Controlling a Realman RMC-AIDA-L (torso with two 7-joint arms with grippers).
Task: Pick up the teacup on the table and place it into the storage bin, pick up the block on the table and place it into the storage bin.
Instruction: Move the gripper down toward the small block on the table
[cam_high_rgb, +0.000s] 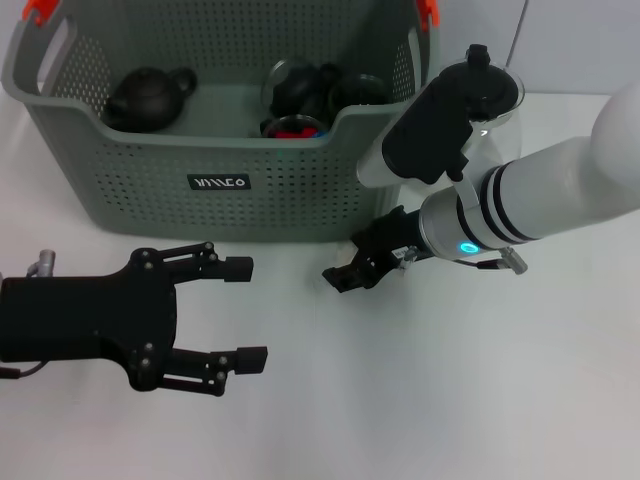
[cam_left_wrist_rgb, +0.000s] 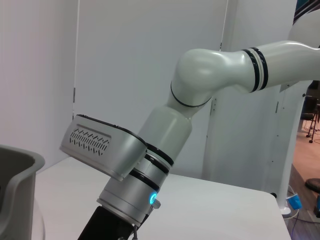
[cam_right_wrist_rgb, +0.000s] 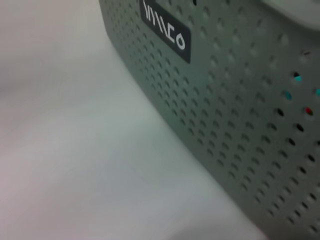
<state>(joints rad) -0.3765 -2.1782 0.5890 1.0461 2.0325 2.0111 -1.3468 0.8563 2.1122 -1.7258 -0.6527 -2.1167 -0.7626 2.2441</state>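
Observation:
The storage bin (cam_high_rgb: 130, 190) is a grey-green perforated basket with orange clips and a black label, at the back left of the white table. Inside lie a dark teapot (cam_high_rgb: 150, 97) and several dark cups (cam_high_rgb: 305, 90). I see a small clear teacup at my right gripper's fingers, but no block on the table. My left gripper (cam_high_rgb: 247, 313) is open and empty, raised at the front left, in front of the bin. My right gripper (cam_high_rgb: 350, 268) hangs low over the table just in front of the bin's right end. The right wrist view shows the bin wall (cam_right_wrist_rgb: 240, 115) and its label (cam_right_wrist_rgb: 165, 30) close up.
A glass teapot with a black lid (cam_high_rgb: 500, 85) stands right of the bin, partly behind my right arm (cam_high_rgb: 520, 200). The left wrist view shows the right arm (cam_left_wrist_rgb: 165, 150) and the bin's rim (cam_left_wrist_rgb: 17, 165). White table lies to the front and right.

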